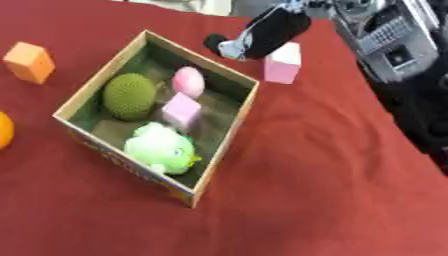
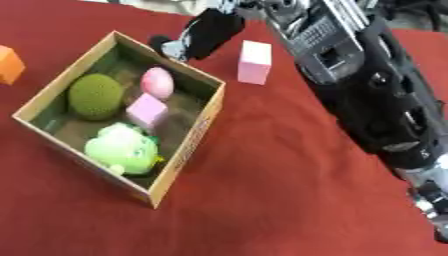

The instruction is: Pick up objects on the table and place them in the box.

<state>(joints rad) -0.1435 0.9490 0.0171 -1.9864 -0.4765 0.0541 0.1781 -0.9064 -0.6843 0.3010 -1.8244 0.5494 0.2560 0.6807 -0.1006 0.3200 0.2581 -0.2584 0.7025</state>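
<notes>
- A bench covered by a red cloth is seen; a wide stretch of bare cloth lies to the near side and right of the cardboard box, while the bench's right edge is crossed by the dark right arm.
- The box is set askew at the left centre, open at the top, its far corner close under the right robot hand.
- Inside the box four things are held: a green textured ball at the left, a pink egg shape toward the far side, a small pink cube in the middle, and a light green plush toy at the near side.
- The right arm is stretched from the right side toward the far centre; its robot hand is seen as a dark blurred form, and whether its fingers are apart or together cannot be told.
- A pink-and-white block stands upright on the cloth just right of that hand and outside the box; contact cannot be told.
- An orange block lies well left of the box, and an orange round thing is cut off by the left edge.
- The left robot hand is not seen.
</notes>
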